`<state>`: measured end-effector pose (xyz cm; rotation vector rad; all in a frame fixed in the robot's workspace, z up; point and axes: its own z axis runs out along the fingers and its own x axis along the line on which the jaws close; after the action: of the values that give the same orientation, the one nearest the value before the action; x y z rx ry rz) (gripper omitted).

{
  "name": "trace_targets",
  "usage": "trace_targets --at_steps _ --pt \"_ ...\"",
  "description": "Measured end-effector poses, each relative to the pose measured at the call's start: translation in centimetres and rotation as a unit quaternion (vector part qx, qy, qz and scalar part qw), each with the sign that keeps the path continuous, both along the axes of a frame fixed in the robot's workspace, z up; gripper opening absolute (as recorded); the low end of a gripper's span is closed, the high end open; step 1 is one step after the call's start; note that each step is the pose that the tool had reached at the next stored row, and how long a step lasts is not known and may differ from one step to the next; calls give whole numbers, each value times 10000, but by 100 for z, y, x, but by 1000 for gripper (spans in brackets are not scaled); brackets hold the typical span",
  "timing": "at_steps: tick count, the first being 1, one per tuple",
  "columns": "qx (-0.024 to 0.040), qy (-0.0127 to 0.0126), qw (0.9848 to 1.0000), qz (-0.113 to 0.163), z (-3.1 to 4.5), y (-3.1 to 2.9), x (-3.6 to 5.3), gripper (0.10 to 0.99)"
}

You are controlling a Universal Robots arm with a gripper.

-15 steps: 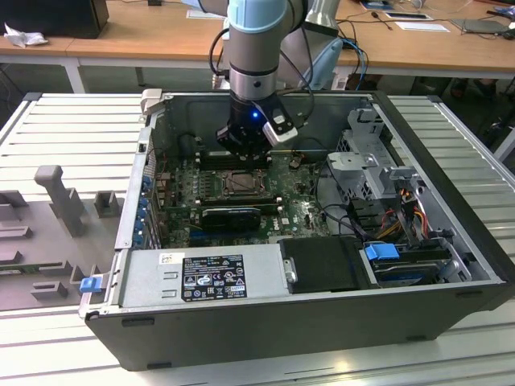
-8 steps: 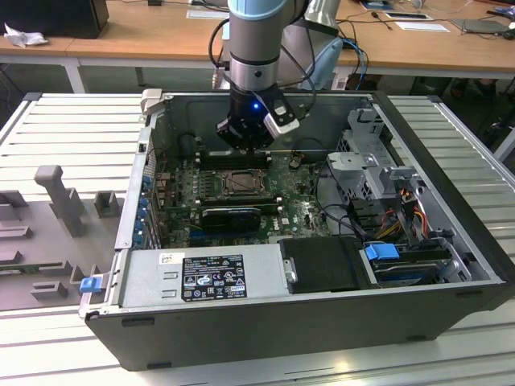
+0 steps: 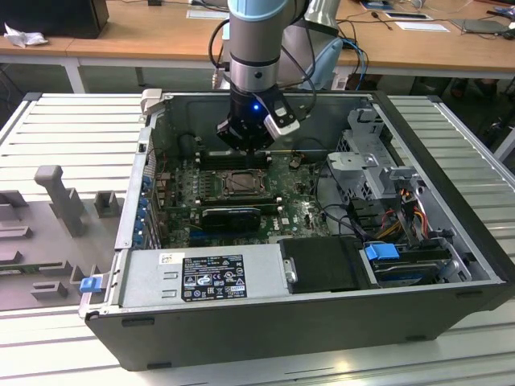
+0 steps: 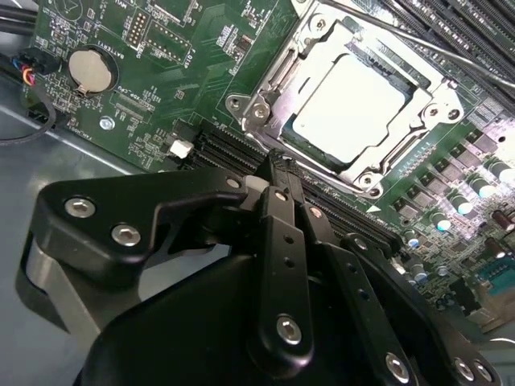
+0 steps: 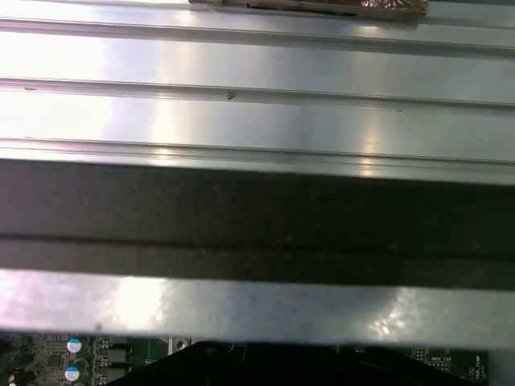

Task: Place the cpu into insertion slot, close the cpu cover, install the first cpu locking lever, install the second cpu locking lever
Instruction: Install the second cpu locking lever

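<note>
The cpu [image 4: 350, 104], a pale square chip, lies in the socket on the green motherboard [image 4: 201, 56]. The cpu cover [image 4: 269, 92], a metal frame with a square window, lies flat around it. A thin metal lever rod [image 4: 434, 47] runs along one side of the socket. My gripper [image 4: 279, 161] hangs a little above the board just beside the socket, black fingers shut together with nothing between them. In the exterior view the gripper [image 3: 244, 145] hovers just behind the socket [image 3: 240, 184], inside the open computer case.
The case walls [image 3: 265, 322] surround the board. A power supply [image 3: 201, 273] sits at the front and drive cages with cables [image 3: 378, 177] on the exterior view's right. A black card [image 3: 232, 215] stands in front of the socket. The case wall [image 5: 257, 217] and table slats [image 5: 257, 112] appear in the first wrist view.
</note>
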<state>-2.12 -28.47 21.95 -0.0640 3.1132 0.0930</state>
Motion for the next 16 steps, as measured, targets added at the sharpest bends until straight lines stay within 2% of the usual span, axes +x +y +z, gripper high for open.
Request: trace_targets --at_steps 7,13,16 --pt "-1 1 10000 -1 13 -24 0 106" --pt "-1 0 10000 0 175 -24 0 106" --pt "0 0 10000 1 217 -28 0 106"
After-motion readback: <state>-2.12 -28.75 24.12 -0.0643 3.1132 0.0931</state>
